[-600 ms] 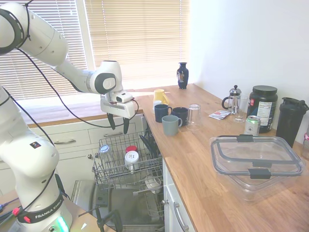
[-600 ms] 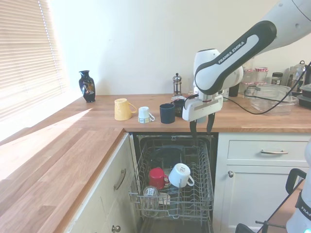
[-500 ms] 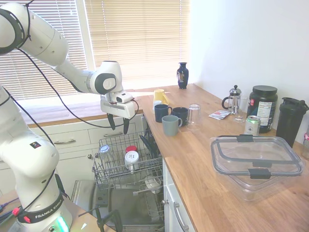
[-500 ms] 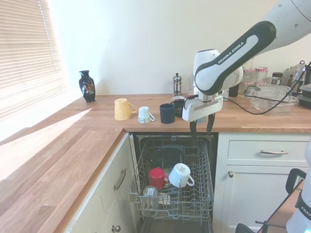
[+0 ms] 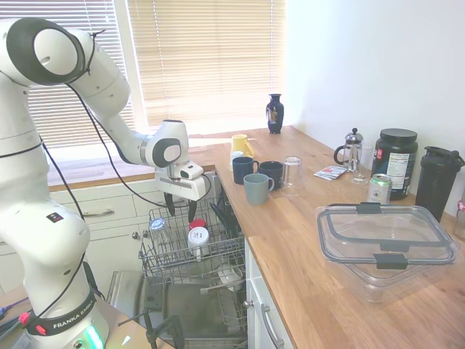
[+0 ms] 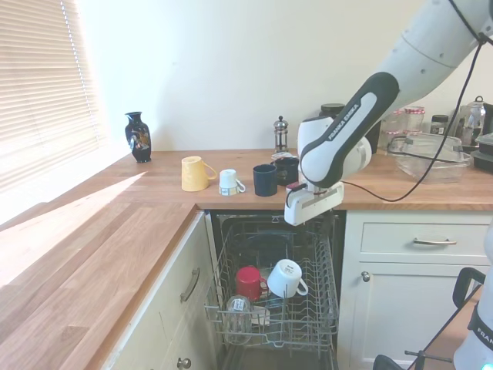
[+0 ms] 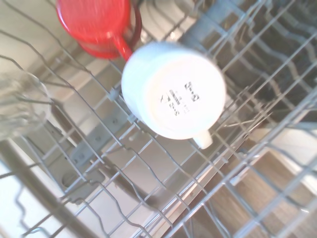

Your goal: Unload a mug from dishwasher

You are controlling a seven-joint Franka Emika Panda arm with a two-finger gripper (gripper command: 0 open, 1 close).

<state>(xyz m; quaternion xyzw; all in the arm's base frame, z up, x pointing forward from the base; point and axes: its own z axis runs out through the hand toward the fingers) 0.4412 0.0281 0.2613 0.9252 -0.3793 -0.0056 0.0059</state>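
Note:
The white mug (image 5: 197, 238) sits upside down in the dishwasher's wire rack (image 5: 163, 263), its printed base up. In the second exterior view the mug (image 6: 285, 277) leans with its handle toward the cabinet side. My gripper (image 5: 182, 214) hangs open just above the rack, slightly behind the mug, with nothing between its fingers. The wrist view looks straight down on the mug's base (image 7: 173, 96), handle stub at its edge. The dishwasher (image 6: 271, 245) stands open with the rack pulled out.
A red cup (image 6: 248, 281) sits beside the mug, and a clear glass (image 6: 239, 307) is at the rack's front. On the wooden counter (image 5: 305, 254) stand a yellow mug (image 5: 240, 144), dark blue mugs (image 5: 243, 169), a grey-green mug (image 5: 256, 188) and a lidded container (image 5: 385, 243).
The arm has come down: the gripper dropped from counter height to just above the rack near the mug. It stayed open. Mug, cup and glass have not moved.

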